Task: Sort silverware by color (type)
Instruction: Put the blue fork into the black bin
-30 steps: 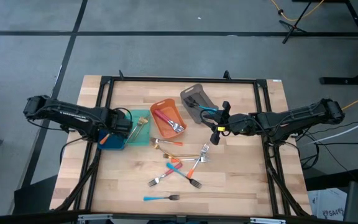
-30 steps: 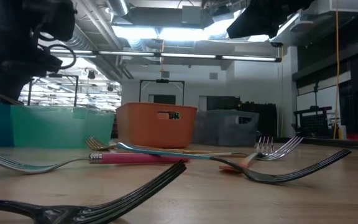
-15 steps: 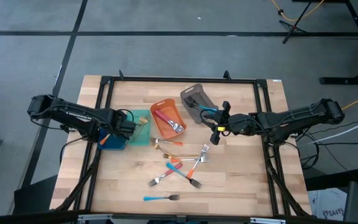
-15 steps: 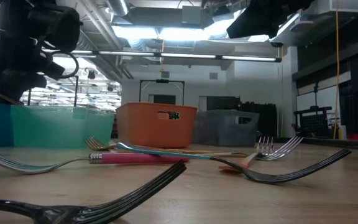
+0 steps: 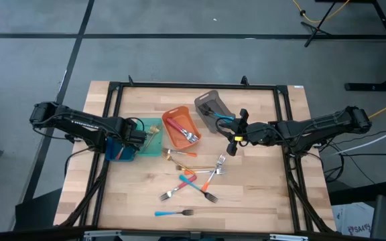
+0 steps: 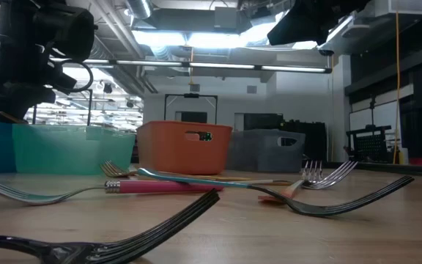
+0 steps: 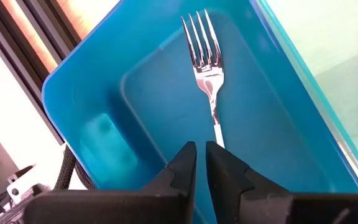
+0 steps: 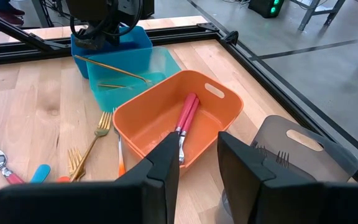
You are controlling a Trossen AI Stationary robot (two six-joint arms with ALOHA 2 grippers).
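Two narrowly parted fingers mark the left gripper [image 7: 201, 155], which hangs over the blue bin [image 7: 98, 93] at the table's left and holds nothing; a fork [image 7: 205, 68] lies flat on that bin's floor just beyond the fingertips. Over by the grey bin [image 5: 211, 107], the right gripper [image 5: 233, 142] hovers with its fingers spread and empty. Red-handled pieces [image 8: 185, 118] lie in the orange bin [image 8: 222, 109], gold ones [image 8: 114, 73] in the teal bin [image 8: 160, 62], dark forks in the grey bin, and the remaining silverware [image 5: 196, 179] is scattered on the wooden table [image 5: 260, 194] in front.
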